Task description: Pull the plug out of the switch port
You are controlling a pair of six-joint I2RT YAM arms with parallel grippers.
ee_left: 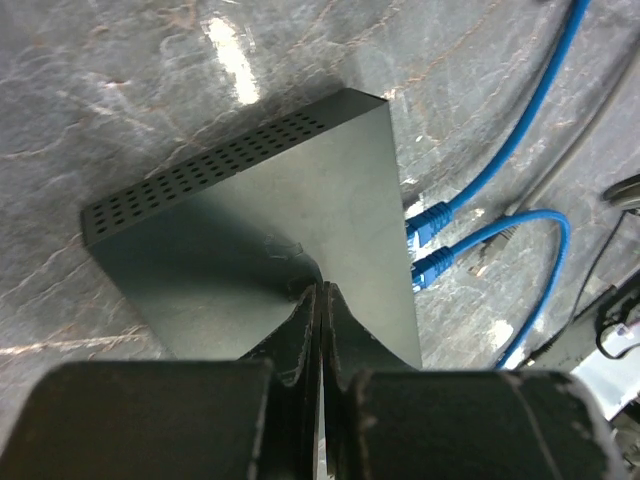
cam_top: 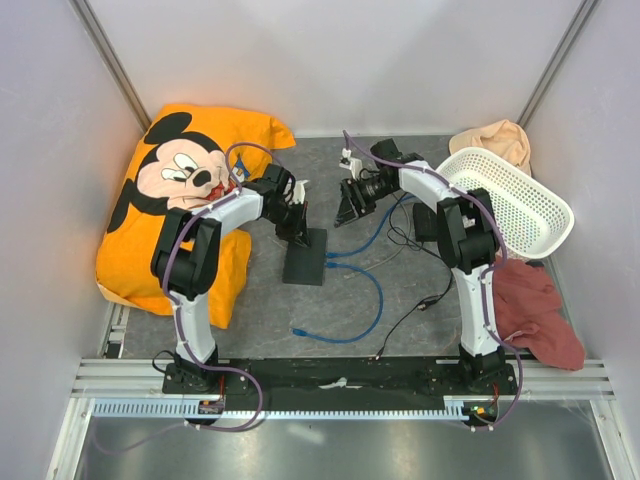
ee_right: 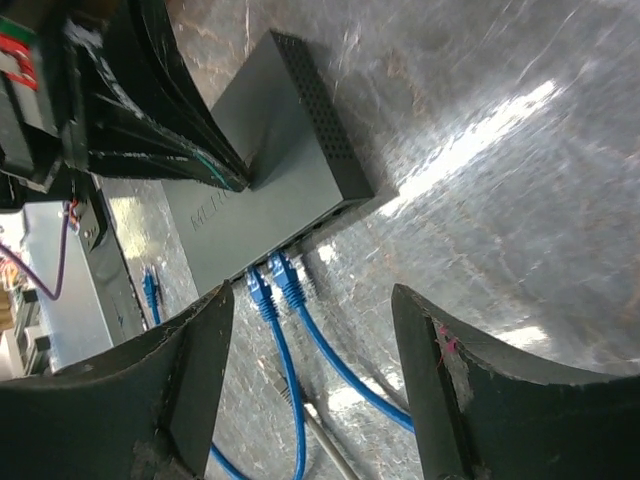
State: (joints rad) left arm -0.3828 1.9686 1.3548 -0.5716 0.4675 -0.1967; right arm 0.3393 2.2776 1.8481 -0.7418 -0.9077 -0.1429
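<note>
Matte-black and flat, the switch [ee_left: 270,230] lies right under your left gripper [ee_left: 320,292]. Its fingers are pressed together with nothing between them, and their tips rest on the box's top face, apparently pinning it to the grey table [ee_left: 120,90].

Just right of those tips, along the port edge, a nearer plug [ee_left: 430,268] and a farther plug [ee_left: 430,222], both blue, sit in neighbouring sockets. The switch port you want is 1 of these 2, though the task does not say which.

Your right gripper [ee_right: 312,300] hangs above that same edge with its fingers spread wide. Both plugs show in the gap between them, and it touches neither.

The risks, as I judge them:
- The plugs sit so close together that you may close on both.
- You may catch the cable [ee_left: 505,150] behind instead of a plug body.
- If the latch tab isn't squeezed, a pull will drag the whole switch. The left tips bear on only 1 spot, so it may slide or pivot.
- A pull off the socket's line could jam the plug.
</note>
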